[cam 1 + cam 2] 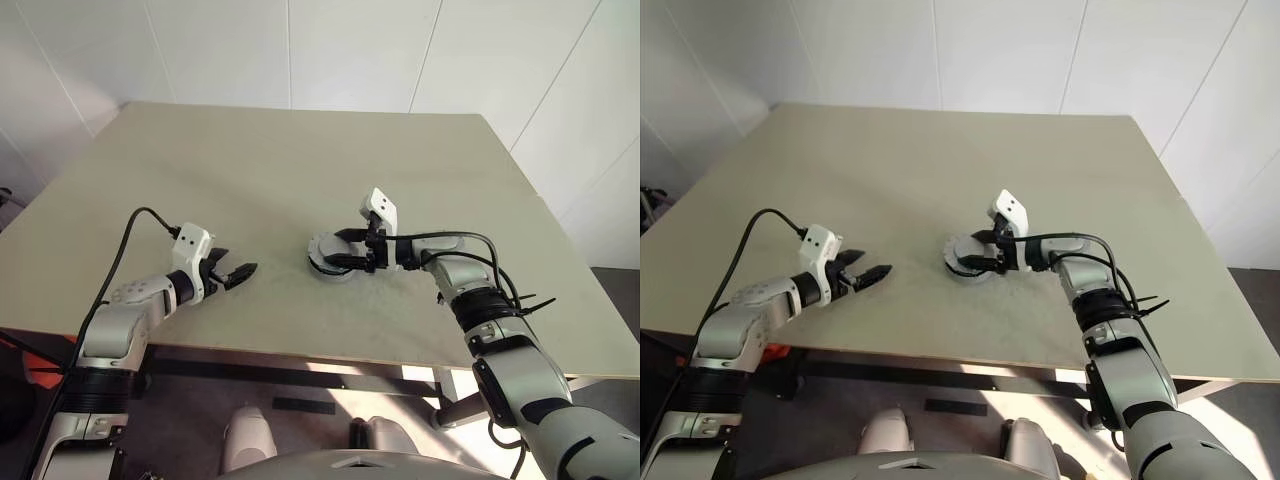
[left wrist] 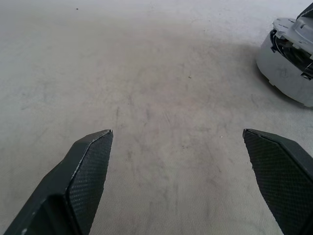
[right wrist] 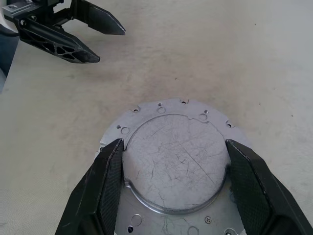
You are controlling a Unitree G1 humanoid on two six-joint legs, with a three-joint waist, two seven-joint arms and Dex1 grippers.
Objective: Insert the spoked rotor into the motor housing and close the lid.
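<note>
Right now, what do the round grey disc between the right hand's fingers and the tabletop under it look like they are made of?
The round grey disc looks like bare metal, probably aluminium or steel: dull silver, covered in fine scratches, with small drilled holes around its flange. The beige tabletop looks like a matte laminate or coated board: flat, non-reflective, faintly scuffed; the core material cannot be told.

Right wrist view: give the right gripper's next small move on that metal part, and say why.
Probably lower the lid to close it onto the motor housing. The right gripper seems clamped across the lid's raised round face, which is plain scratched metal with no windings showing, and the housing's open side likely faces up beneath it.
</note>
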